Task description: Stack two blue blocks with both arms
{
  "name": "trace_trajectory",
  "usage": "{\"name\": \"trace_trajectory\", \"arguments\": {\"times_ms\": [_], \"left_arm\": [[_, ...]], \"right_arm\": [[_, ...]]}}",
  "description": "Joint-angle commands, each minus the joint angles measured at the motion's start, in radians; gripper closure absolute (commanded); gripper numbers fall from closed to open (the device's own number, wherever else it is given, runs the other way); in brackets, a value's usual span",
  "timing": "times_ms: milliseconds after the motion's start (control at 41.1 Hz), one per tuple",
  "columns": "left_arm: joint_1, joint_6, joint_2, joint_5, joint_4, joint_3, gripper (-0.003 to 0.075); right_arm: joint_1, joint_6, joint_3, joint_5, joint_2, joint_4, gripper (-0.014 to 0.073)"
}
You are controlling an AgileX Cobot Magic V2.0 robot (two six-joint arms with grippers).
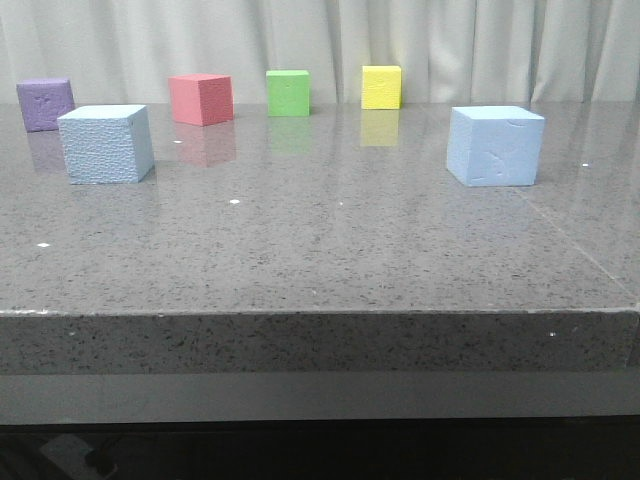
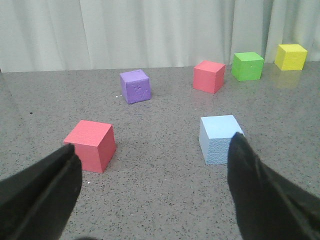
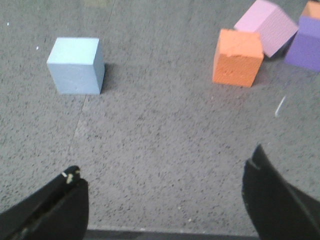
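The pebbled blue block [image 1: 105, 145] sits at the table's left. The smoother, dented blue block [image 1: 495, 146] sits at the right, well apart from it. Neither arm shows in the front view. My left gripper [image 2: 153, 142] is open and empty, above the table. The pebbled block [image 2: 219, 139] lies just beyond its one finger [image 2: 255, 190], which hides the block's near corner. My right gripper [image 3: 165, 160] is open and empty. The smoother block [image 3: 76, 65] lies well ahead of it, off toward one finger [image 3: 55, 210].
Small cubes line the back: purple [image 1: 45, 104], red [image 1: 201, 98], green [image 1: 288, 92], yellow [image 1: 381, 87]. Another red cube [image 2: 91, 145] lies near my left gripper. Orange [image 3: 237, 57], pink [image 3: 266, 22] and purple [image 3: 305, 42] cubes lie beyond my right gripper. The table's front edge [image 1: 320, 312] is near.
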Motion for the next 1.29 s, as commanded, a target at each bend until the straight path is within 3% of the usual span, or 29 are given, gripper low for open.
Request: {"name": "trace_trajectory", "arguments": {"times_ms": [0, 243, 438, 560, 827, 1071, 1265], "left_arm": [[0.002, -0.002, 0.017, -0.085, 0.005, -0.032, 0.0134], [0.002, -0.002, 0.017, -0.085, 0.005, -0.032, 0.0134], [0.002, -0.002, 0.017, -0.085, 0.005, -0.032, 0.0134], [0.002, -0.002, 0.017, -0.085, 0.005, -0.032, 0.0134], [0.002, -0.002, 0.017, -0.085, 0.005, -0.032, 0.0134], [0.002, -0.002, 0.017, -0.085, 0.005, -0.032, 0.0134], [0.002, -0.002, 0.017, -0.085, 0.005, -0.032, 0.0134]], "right_arm": [[-0.001, -0.048, -0.085, -0.010, 0.079, 0.052, -0.0071], [0.057, -0.245, -0.252, 0.081, 0.300, 0.277, -0.0071], [0.170, -0.254, -0.418, 0.156, 0.528, 0.295, -0.0071], [0.239, -0.179, -0.536, 0.184, 0.676, 0.262, -0.0071], [0.318, 0.197, -0.822, 0.275, 0.971, -0.112, -0.0071], [0.313, 0.266, -1.026, 0.273, 1.165, -0.133, -0.0071], [0.302, 0.314, -1.085, 0.252, 1.256, -0.144, -0.0071]]}}
